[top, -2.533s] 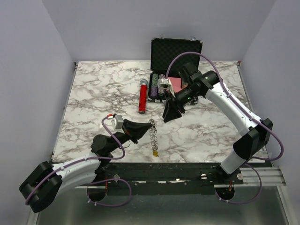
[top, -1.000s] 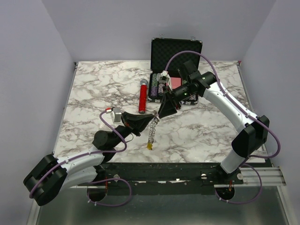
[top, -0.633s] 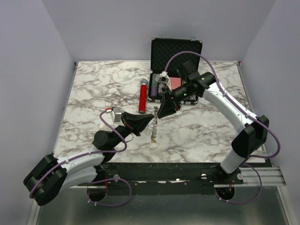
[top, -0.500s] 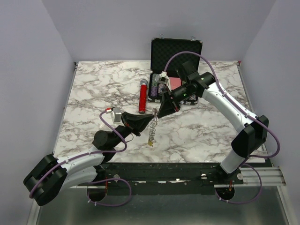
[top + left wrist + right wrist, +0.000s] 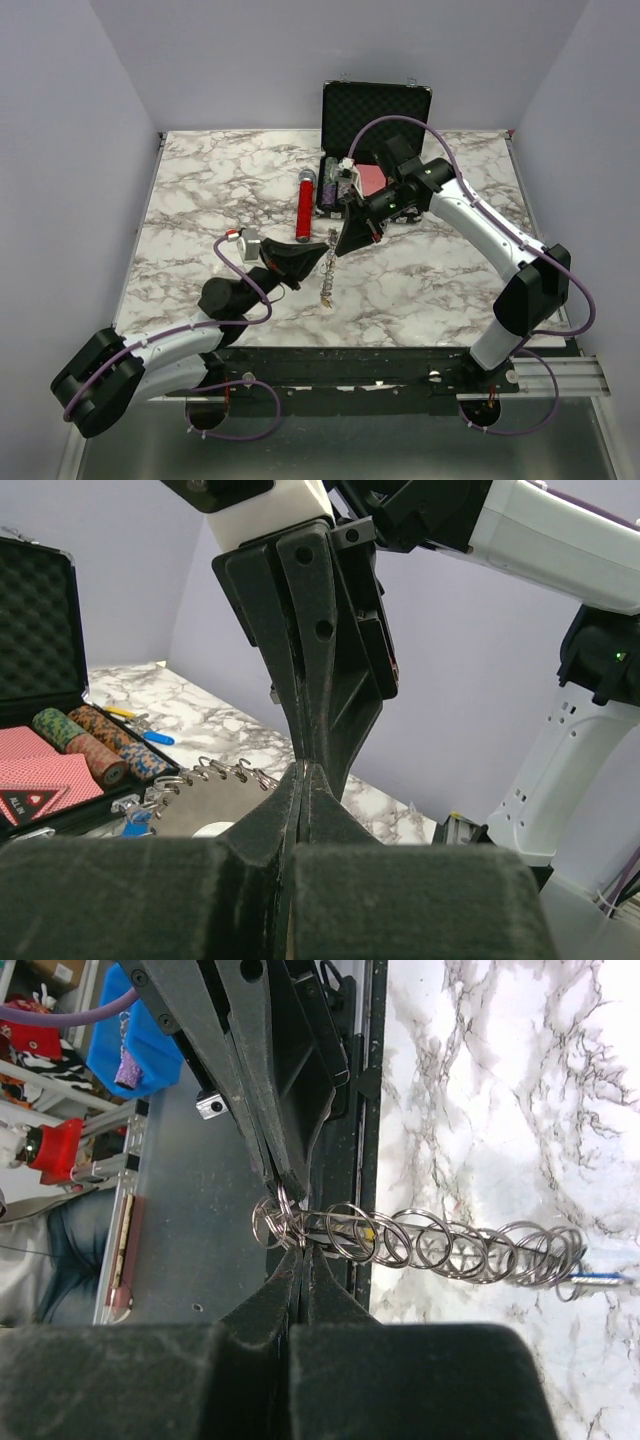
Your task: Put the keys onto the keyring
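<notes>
The keyring (image 5: 326, 282) hangs as a string of silver rings with a yellow tag, above the table's front middle. My left gripper (image 5: 327, 247) is shut on its top end. My right gripper (image 5: 337, 247) comes in from the back right, tip to tip with the left, and is shut on the same cluster of rings (image 5: 283, 1225). In the right wrist view the keyring (image 5: 450, 1243) stretches right to a blue tag (image 5: 598, 1279), with the left fingers (image 5: 262, 1090) above it. The left wrist view shows the left gripper (image 5: 303, 769) meeting the right fingers (image 5: 322, 660). Loose keys are out of view.
A red cylinder (image 5: 304, 206) lies behind the left gripper. An open black case (image 5: 375, 112) with poker chips (image 5: 334, 187) and red cards (image 5: 373, 177) stands at the back middle. The right arm reaches over the case's front.
The right gripper's jaws closed on the top of the keyring beside the left fingertips. The hanging keyring swung a little. The left arm rose a little.
</notes>
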### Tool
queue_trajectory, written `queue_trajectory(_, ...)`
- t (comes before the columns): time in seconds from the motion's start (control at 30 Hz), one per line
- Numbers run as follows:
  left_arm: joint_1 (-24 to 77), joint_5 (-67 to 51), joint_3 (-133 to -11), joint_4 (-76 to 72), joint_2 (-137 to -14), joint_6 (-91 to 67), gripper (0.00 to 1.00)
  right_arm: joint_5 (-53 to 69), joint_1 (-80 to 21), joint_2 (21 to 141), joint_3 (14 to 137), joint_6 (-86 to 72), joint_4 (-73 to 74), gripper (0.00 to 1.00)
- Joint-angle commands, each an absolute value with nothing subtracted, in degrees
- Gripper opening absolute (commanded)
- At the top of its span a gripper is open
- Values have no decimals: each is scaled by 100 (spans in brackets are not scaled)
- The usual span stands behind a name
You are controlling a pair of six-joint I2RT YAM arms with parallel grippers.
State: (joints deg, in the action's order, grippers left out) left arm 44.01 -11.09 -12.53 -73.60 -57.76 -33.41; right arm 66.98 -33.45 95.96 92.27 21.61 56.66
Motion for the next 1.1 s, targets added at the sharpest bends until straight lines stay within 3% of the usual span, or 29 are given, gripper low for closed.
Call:
queue_trajectory(0.0, 4430, -932, -1556, -9070, -5845, -3270, 0, 6891, -3463, 9554, 9088, 2030, 5511, 0)
queue_trajectory(1.07, 4430, -1414, -1371, -9114, -5880, -3384, 0, 7611, -3437, 9554, 8833, 1362, 4939, 5)
